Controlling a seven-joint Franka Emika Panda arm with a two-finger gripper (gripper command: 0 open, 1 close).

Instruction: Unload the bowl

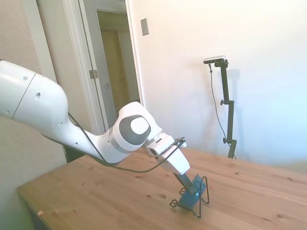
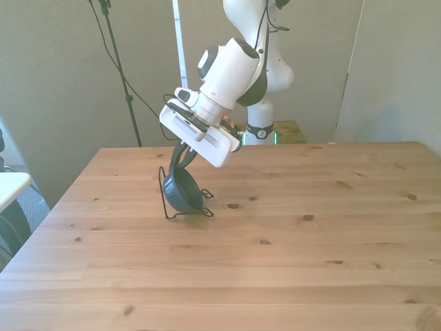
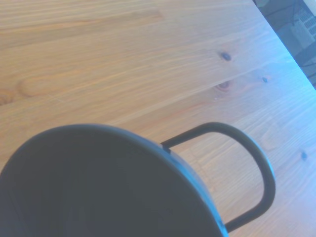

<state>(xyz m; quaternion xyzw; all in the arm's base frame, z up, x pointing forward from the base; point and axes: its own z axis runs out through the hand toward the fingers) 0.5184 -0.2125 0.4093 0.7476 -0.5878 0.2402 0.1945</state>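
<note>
Item: small round teal-blue bowl [image 2: 183,191], standing on edge in the thin black wire rack [image 2: 165,200] on the wooden desk [image 2: 310,241]. My jaws [image 2: 180,160] are reaching onto its upper rim; I cannot tell their spread.

White arm angled steeply downward at centre frame; gripper [image 2: 180,160] tilted, fingers at the bowl [image 2: 182,189] rim

In the wrist view the bowl [image 3: 98,187] runs off the picture's edge, so only part of its rim and dark inside shows, and the wire rack [image 3: 256,163] appears as a single loop. In the side view the gripper [image 1: 189,186] hides only a small part of the bowl [image 1: 197,184]. Whether the jaws are parted or closed cannot be told. The worktop [image 2: 289,262] is cut off along the front view's lower edge.
</note>
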